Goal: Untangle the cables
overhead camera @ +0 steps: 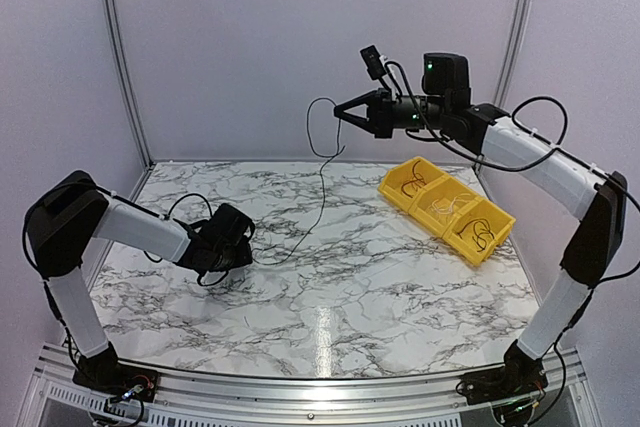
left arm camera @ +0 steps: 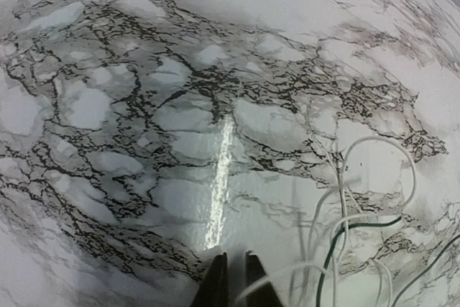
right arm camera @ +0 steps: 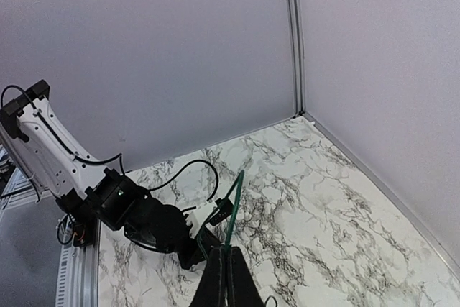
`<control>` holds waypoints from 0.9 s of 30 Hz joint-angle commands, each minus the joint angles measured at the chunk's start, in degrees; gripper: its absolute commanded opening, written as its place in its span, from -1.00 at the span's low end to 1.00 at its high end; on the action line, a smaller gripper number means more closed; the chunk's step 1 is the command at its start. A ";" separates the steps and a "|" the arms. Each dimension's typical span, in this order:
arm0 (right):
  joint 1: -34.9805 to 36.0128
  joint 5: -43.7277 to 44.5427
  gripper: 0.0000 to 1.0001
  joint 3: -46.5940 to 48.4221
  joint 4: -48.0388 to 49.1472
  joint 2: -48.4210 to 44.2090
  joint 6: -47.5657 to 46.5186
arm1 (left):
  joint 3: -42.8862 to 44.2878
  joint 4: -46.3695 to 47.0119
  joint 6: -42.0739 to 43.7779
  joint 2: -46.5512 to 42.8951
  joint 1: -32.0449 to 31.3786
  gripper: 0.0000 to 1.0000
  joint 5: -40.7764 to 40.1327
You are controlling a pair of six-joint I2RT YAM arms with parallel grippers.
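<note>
My right fingers (overhead camera: 350, 108) are clenched on one cable (overhead camera: 322, 192), held high, up-left of the yellow bin (overhead camera: 392, 189), probably so the strand hangs free and straight. It trails to the worktop (overhead camera: 350, 297) far left of the bin. Left fingers (left arm camera: 215, 284) are low and nearly together there; can't tell if they're pinching it.

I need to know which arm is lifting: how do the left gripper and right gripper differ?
The right gripper hangs high above the table; the left gripper sits low, close to it. The right gripper's jaws are shut on a thin green cable hanging down to the table; the left gripper's jaws are nearly together, and whether they pinch anything is unclear. Both have dark two-finger jaws.
</note>
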 commanded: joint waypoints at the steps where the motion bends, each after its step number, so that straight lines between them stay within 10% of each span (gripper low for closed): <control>1: -1.72 5.30 -1.00 12.01 -6.18 -1.78 -5.63 | -1.97 -2.25 -0.09 2.80 0.94 -1.00 1.82; 10: -17.42 14.21 -1.00 44.50 -9.61 4.38 -3.25 | -11.11 -5.27 -7.21 -0.32 0.97 -1.00 1.51; 27: -22.05 26.75 -1.00 26.44 -5.10 -6.90 -19.70 | -4.66 -6.30 -1.24 1.19 0.69 -0.80 6.50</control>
